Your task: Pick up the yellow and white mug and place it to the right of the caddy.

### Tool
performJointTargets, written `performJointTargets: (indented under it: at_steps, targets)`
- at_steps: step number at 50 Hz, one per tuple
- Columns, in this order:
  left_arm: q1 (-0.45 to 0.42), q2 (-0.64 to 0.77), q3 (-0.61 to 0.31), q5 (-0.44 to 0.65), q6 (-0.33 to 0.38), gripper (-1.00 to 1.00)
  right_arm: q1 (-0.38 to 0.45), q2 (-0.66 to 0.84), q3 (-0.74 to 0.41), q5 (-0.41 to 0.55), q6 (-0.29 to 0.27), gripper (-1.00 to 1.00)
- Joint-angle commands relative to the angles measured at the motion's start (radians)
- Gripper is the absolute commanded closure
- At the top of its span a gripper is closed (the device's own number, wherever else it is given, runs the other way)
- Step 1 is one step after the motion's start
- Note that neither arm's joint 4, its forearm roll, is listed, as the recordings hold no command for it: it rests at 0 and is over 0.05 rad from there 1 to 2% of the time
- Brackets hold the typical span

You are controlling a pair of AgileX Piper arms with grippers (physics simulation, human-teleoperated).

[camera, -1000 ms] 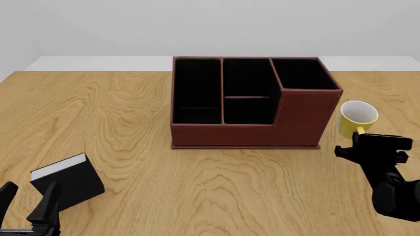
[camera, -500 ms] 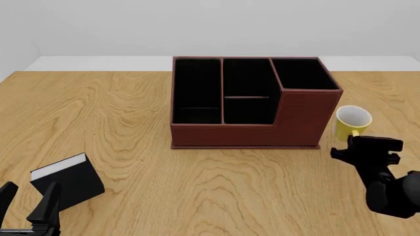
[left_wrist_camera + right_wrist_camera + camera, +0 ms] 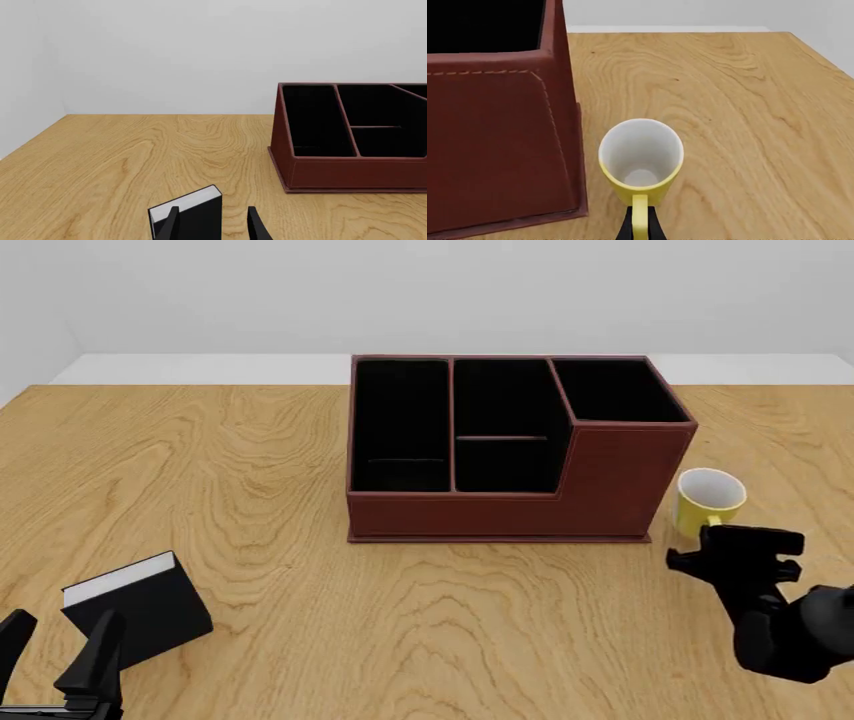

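The table [image 3: 240,490] is a broad wooden top. The caddy [image 3: 514,450] sits on it toward the far middle, its taller section at the right end. A small black book [image 3: 138,607] with white page edges stands at the near left, just ahead of the left claw [image 3: 60,665]. That claw hangs low with its two fingers spread apart and nothing between them, well away from the task's things.

The mug [image 3: 707,500] is just beside the caddy's right wall, near the front corner, upright with its white mouth facing up. Whether its base already rests on the wood cannot be told for sure. Its handle [image 3: 639,212] points back toward the near edge, straight at the right claw [image 3: 737,543], which is the nearer arm by far. In the right wrist view the dark fingertips [image 3: 625,229] pinch the handle from both sides, so the mug lies directly ahead of the claw along its fingers.

The placing looks all but done. What the next move seems to call for is letting go of the handle and drawing straight back without tipping the mug against the caddy.
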Motion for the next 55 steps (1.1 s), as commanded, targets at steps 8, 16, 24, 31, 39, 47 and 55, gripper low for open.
performJointTargets:
  at_steps: [8,16,24,31,39,47,55]
  targets:
    - [0.000,0.000,0.000,0.000,0.000,-1.00,-0.004,0.056,-0.011,-0.034,0.006,1.00]
    - [0.000,0.000,0.000,0.000,0.000,-1.00,-0.003,0.080,-0.010,-0.048,0.003,1.00]
    - [0.000,0.000,0.000,0.000,0.000,-1.00,-0.011,0.094,-0.010,-0.059,0.007,1.00]
    - [0.000,0.000,0.000,0.000,0.000,-1.00,-0.009,0.122,-0.012,-0.075,0.005,1.00]
    - [0.000,0.000,0.000,0.000,0.000,-1.00,0.001,0.138,-0.015,-0.075,0.005,1.00]
    - [0.000,0.000,0.000,0.000,0.000,-1.00,-0.001,0.141,-0.016,-0.075,0.002,-1.00]
    - [0.000,0.000,0.000,0.000,0.000,-1.00,0.003,0.141,-0.012,-0.077,-0.003,-1.00]
